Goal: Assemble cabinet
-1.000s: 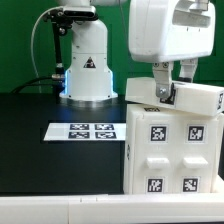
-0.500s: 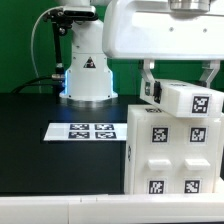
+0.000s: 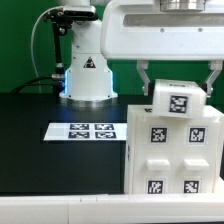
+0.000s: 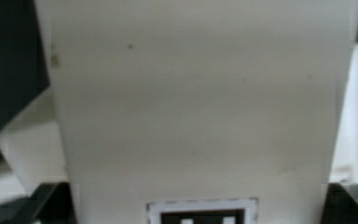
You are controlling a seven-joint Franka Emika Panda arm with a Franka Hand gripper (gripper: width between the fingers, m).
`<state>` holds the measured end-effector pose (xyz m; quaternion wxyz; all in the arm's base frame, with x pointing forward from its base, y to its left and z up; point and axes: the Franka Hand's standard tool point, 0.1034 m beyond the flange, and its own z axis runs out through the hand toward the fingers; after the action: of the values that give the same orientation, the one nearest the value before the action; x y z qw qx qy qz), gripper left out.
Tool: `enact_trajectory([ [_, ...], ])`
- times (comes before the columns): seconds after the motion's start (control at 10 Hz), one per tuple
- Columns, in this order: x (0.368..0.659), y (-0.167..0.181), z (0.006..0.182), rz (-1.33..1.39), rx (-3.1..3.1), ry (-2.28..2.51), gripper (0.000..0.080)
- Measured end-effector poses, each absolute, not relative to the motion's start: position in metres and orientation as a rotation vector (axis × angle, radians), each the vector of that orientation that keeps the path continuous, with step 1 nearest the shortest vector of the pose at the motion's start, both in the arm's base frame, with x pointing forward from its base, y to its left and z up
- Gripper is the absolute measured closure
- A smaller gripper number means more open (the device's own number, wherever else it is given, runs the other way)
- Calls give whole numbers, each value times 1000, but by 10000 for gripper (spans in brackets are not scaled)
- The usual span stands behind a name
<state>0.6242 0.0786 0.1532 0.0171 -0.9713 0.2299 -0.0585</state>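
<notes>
Nearest the exterior camera, directly below the claw, stands the cabinet body (image 3: 172, 152), a white box whose front panel carries several square black-and-white tags. It sits at the exterior view's right, on the near part of the black table (image 3: 50, 160), whose pale front edge runs along the bottom of that view.

On top of the body, right under the claw, rests a smaller white cabinet box (image 3: 177, 103) with one tag on its facing side, set slightly askew. The gripper (image 3: 177, 80) hangs over it, its two dark fingers (image 3: 144, 75) standing at either side of the box, one at each upper corner. The fingers touch the box sides; the jaws are closed on the box and hold it. In the wrist view the white box (image 4: 185, 100) fills almost the whole picture, with the top of a tag showing at one edge, and the dark fingertips show at the two bottom corners.

Beside the cabinet, toward the exterior view's left of the claw, the marker board (image 3: 86, 131) lies flat on the table with four tags.

Farther back, behind the board, stands the white robot pedestal (image 3: 86, 70) with a triangle sticker and a blue glow at its foot; a cable (image 3: 40, 45) loops beside it. A green wall (image 3: 20, 40) closes the room.
</notes>
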Motion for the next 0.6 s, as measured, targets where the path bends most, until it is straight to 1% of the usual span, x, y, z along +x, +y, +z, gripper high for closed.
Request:
enact_trajectory([
  [0.1,624,79,153,-199,-2918,1003,243],
  [0.2,627,79,153,-206,-2805,1184,243],
  [0.6,628,80,154,-158,-2590,1500,243],
])
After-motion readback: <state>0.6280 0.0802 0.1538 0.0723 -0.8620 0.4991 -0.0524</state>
